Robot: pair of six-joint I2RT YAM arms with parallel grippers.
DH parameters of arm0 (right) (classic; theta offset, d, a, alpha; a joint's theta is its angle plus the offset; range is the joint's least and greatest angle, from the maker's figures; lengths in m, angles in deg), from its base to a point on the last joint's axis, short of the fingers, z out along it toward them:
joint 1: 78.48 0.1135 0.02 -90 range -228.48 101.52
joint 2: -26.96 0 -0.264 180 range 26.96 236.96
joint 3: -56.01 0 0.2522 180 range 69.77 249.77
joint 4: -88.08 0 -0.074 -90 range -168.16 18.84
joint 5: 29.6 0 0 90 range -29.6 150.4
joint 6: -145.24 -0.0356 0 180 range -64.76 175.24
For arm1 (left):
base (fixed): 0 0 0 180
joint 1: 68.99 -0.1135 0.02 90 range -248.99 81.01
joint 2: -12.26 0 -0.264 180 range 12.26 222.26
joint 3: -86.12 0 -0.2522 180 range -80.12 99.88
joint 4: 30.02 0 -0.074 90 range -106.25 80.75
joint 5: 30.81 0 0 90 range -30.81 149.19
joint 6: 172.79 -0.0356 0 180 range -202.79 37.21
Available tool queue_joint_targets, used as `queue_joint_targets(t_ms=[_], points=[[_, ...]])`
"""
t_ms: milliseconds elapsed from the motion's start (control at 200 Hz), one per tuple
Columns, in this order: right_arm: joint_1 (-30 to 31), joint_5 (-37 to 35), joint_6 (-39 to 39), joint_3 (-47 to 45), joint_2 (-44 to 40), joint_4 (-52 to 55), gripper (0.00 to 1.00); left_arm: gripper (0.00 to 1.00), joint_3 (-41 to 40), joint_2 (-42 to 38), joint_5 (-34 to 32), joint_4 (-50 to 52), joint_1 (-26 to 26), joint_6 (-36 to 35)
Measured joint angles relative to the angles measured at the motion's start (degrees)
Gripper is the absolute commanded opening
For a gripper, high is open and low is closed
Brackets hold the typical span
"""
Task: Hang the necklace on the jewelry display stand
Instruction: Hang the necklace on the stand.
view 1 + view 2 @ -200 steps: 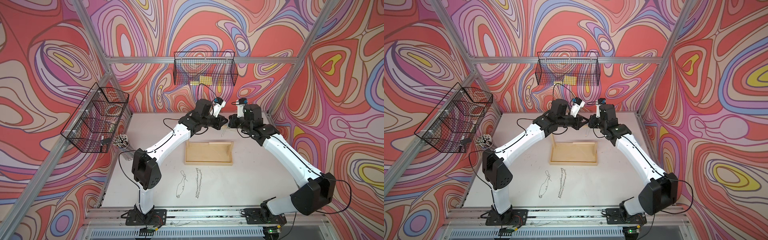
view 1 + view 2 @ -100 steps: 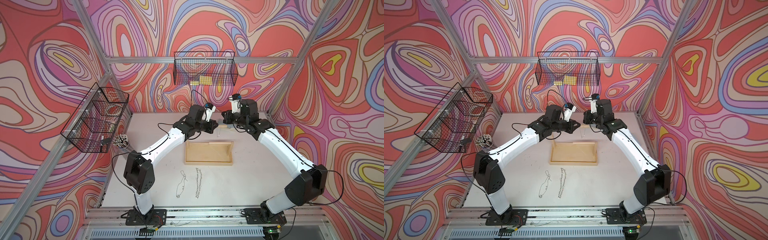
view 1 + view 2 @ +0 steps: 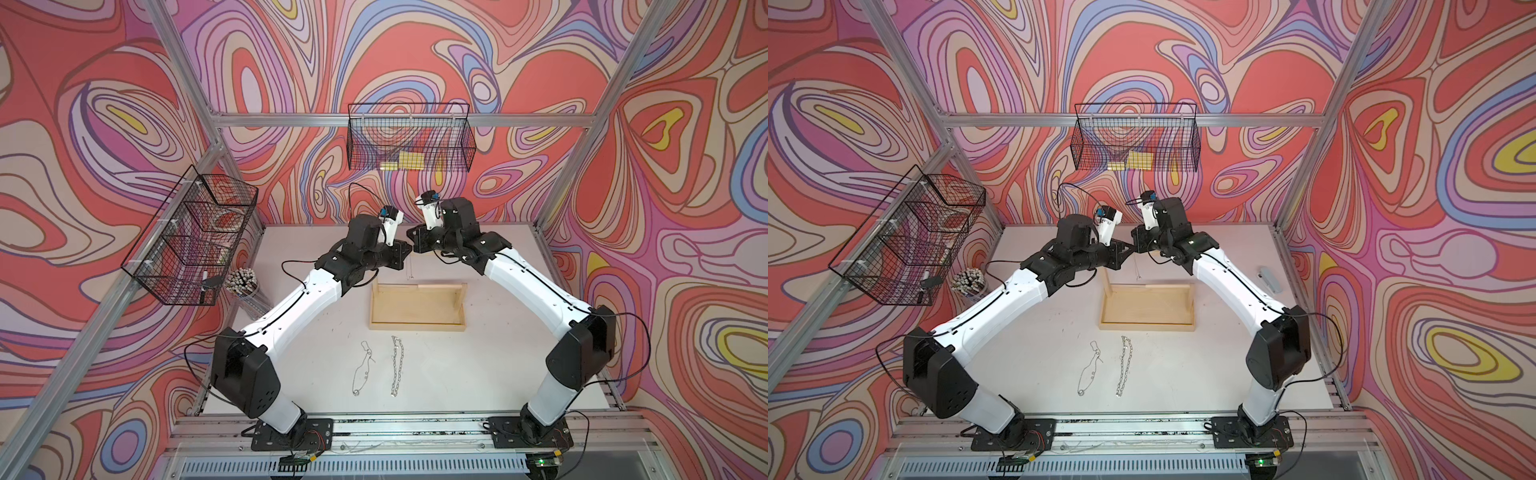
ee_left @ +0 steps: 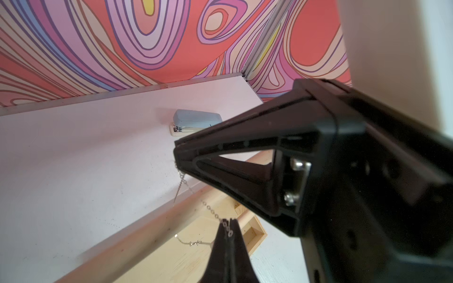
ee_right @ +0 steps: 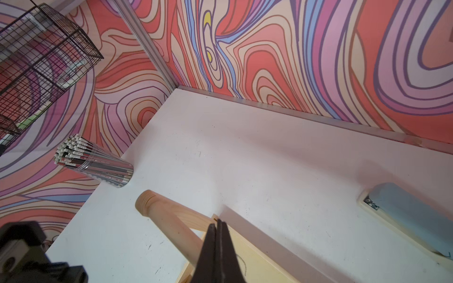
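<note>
A fine necklace (image 4: pixel 212 212) stretches above the top crossbar (image 4: pixel 147 232) of the jewelry display stand (image 3: pixel 417 327) (centre of the desk (image 3: pixel 498 365)), pinched by both the left pincer (image 4: pixel 229 226) and right pincer (image 4: pixel 176 149), each pressed together on the chain.

This is looking like a robotics lab test cell. An aluminium frame (image 3: pixel 291 119) is boxing in a white table (image 3: pixel 498 357), and printed swirl panels (image 3: pixel 415 50) are serving as its walls. Two white-and-black arms, left (image 3: pixel 291 307) and right (image 3: pixel 532 278), are standing bolted to a metal rail (image 3: pixel 415 430) along the front edge, with loose black cables (image 3: pixel 646 338) trailing from their joints. A bare circuit board (image 3: pixel 540 475) is glowing green below the rail, and wire baskets (image 3: pixel 409 145) are hanging from the frame.
</note>
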Motion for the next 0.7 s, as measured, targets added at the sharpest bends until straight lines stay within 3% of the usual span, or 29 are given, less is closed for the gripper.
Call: queue_joint_targets(t_ms=[285, 701], points=[[3.28, 0.59, 0.66, 5.2, 4.7, 1.92, 0.0, 0.0, -7.65, -7.17, -4.04, 1.05, -0.74, 0.17], [6.08, 0.79, 1.18, 6.56, 6.84, 3.5, 0.0, 0.0, -13.22, -8.68, -6.91, 2.16, -1.49, 1.29]])
